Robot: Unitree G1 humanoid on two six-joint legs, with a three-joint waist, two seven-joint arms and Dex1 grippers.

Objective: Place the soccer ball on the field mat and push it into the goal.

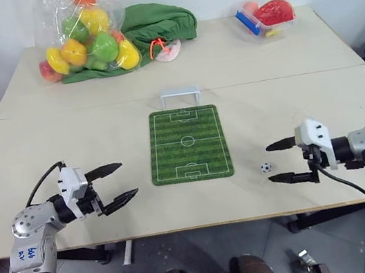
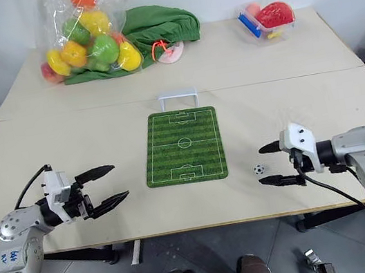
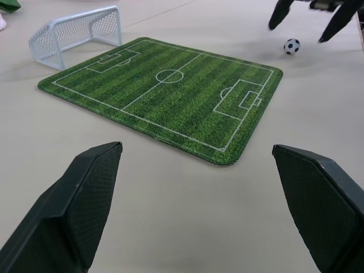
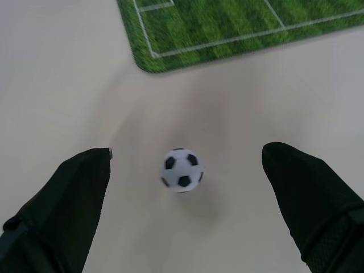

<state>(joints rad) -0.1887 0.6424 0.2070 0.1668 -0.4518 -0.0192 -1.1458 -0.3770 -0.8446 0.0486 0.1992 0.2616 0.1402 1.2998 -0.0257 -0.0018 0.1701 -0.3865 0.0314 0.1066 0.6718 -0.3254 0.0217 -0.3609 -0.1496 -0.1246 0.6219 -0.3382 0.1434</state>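
The tiny black-and-white soccer ball (image 1: 265, 167) lies on the bare table just right of the field mat (image 1: 188, 144), near its front right corner. My right gripper (image 1: 277, 162) is open, its fingers pointing left with the ball just past their tips; the right wrist view shows the ball (image 4: 182, 170) between the spread fingers, untouched. The white goal (image 1: 180, 97) stands at the mat's far end. My left gripper (image 1: 117, 184) is open and empty, left of the mat, pointing toward it. The left wrist view shows the mat (image 3: 165, 91), the goal (image 3: 77, 33) and the ball (image 3: 292, 46).
A bag of coloured toy fruit (image 1: 85, 37) and a dark green cloth (image 1: 157, 25) sit at the back left of the table. A clear pack with red and blue items (image 1: 264, 17) is at the back right. The table's front edge (image 1: 197, 226) runs just below both grippers.
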